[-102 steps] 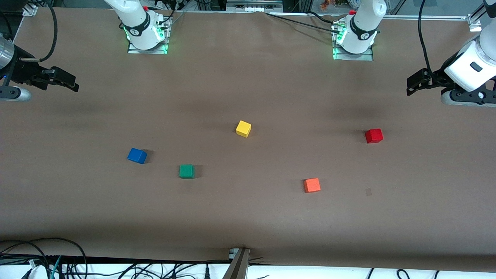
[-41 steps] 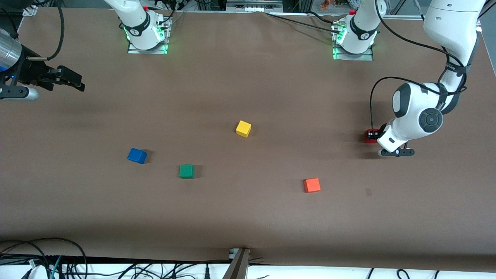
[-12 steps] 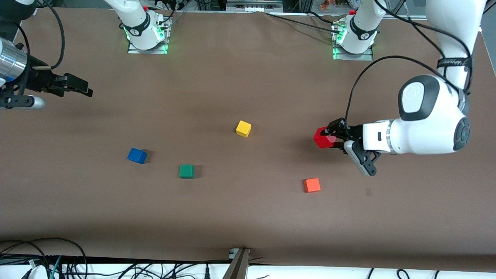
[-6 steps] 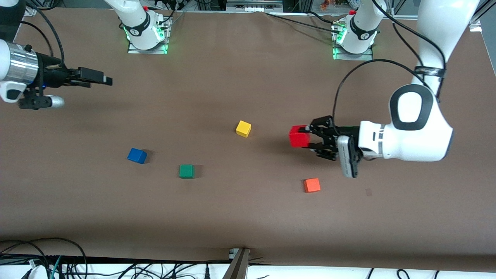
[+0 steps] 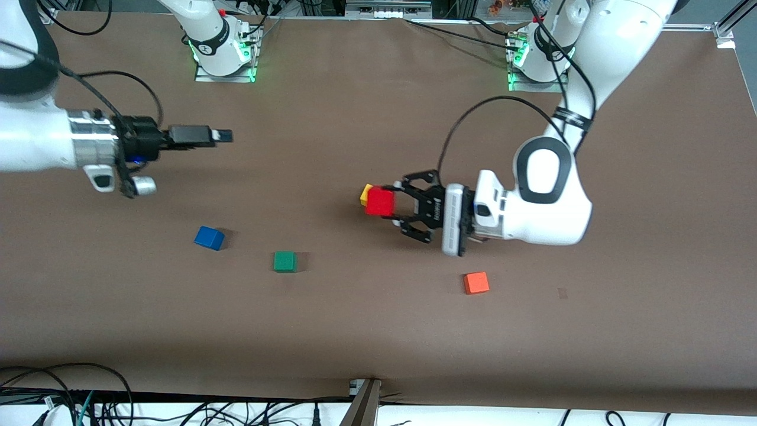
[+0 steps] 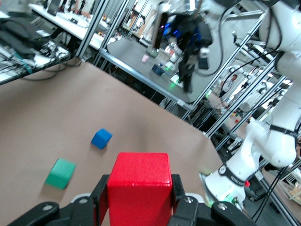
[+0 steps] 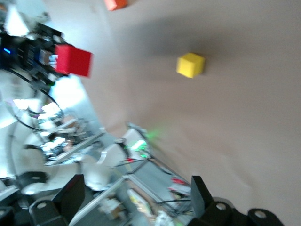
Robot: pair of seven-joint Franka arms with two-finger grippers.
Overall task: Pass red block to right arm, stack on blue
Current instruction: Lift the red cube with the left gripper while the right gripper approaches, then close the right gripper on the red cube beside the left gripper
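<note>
Meanwhile, left tool (image 5: 395, 204) had carried the red block (image 5: 379, 202) from the left arm's end of the tabletop (image 5: 378, 331) to over the yellow cube (image 5: 365, 192), clamped between both fingers, wrist horizontal. Right tool (image 5: 222, 136) had swung in toward it, jaws spread, empty, arm level. Handover looked imminent. Blue cube (image 5: 209, 238) sat untouched, beside the green cube (image 5: 284, 261).

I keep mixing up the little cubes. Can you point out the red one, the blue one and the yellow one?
red block (image 5: 379, 202), front view, its top face
blue cube (image 5: 209, 238), front view, its top face
yellow cube (image 7: 190, 65), right wrist view, its middle
</note>
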